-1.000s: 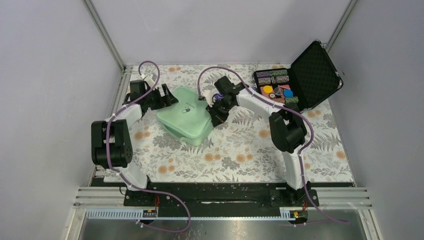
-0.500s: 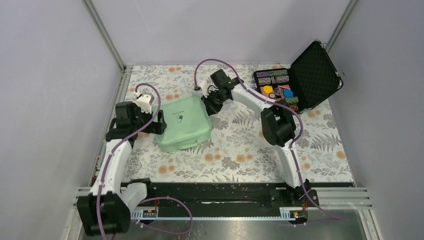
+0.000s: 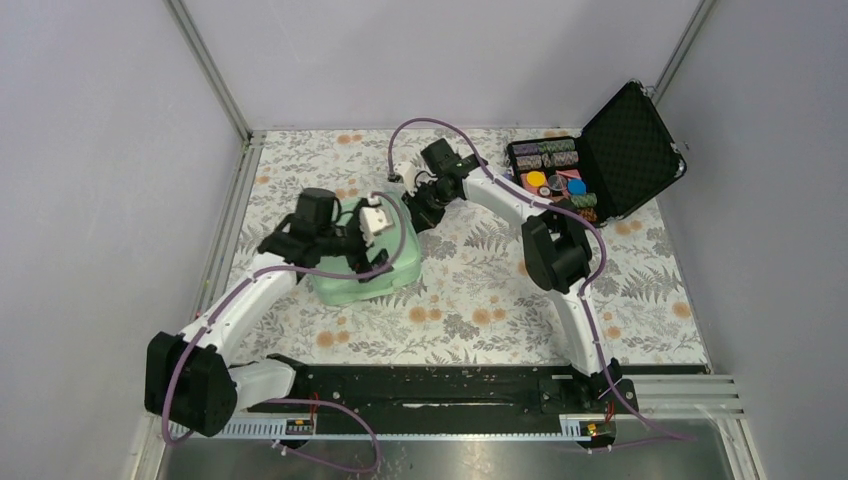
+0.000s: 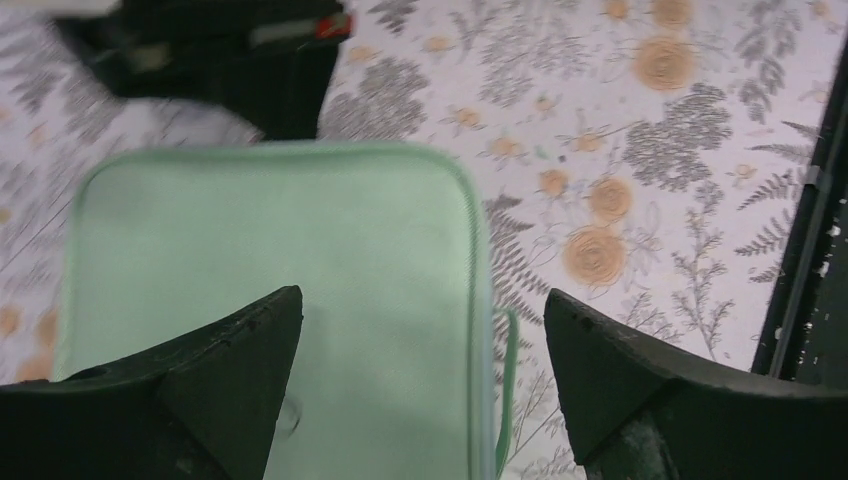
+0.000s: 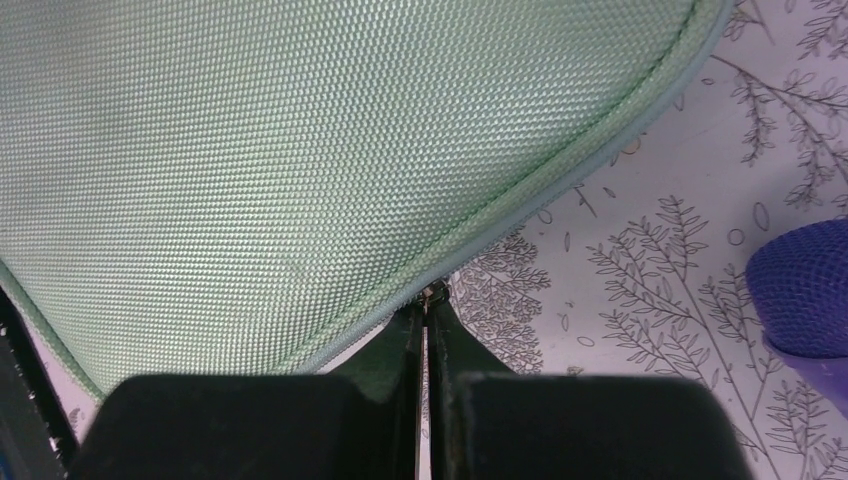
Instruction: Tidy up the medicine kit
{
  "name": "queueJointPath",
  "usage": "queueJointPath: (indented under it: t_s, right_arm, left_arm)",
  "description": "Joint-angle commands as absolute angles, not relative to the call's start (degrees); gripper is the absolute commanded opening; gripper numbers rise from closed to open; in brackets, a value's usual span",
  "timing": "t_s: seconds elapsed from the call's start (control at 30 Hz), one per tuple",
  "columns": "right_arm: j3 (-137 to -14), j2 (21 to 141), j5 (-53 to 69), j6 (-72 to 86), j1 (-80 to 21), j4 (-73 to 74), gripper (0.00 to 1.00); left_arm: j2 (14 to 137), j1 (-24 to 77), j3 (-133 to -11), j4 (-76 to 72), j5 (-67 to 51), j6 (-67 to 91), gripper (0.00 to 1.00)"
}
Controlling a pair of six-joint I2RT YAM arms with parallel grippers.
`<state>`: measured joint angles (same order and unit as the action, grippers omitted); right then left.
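Under the wide left end effector (image 4: 420,300), mint-green medicine kit (image 4: 270,220) lies closed, right end effector (image 5: 423,310) pinching zipper (image 5: 432,292).

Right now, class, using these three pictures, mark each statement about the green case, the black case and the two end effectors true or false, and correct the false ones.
1. The green case is closed. True.
2. The left end effector grips the green case. False: its fingers are spread open above the lid.
3. The right end effector is shut at the green case's edge. True: it pinches what looks like the zip pull.
4. The black case is closed. False: its lid stands open, with coloured pieces showing inside.
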<state>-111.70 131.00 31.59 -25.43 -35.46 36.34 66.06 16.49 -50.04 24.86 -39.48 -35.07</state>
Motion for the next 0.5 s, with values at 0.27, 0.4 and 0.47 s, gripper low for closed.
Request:
queueJointPath:
  t_s: [0.27, 0.4, 0.47]
  right_arm:
    - [-113.0, 130.0, 36.3, -28.2, -35.5, 42.1, 0.00]
    - [-113.3, 130.1, 36.8, -27.9, -35.3, 42.1, 0.00]
    - [-113.3, 130.1, 36.9, -27.7, -35.3, 42.1, 0.00]
  left_arm:
    - [74.9, 27.9, -45.6, 3.5, -33.9, -44.9, 0.90]
    - [77.7, 28.4, -45.9, 3.5, -33.2, -51.4, 0.91]
    - [78.7, 28.7, -45.9, 3.5, -32.4, -53.3, 0.91]
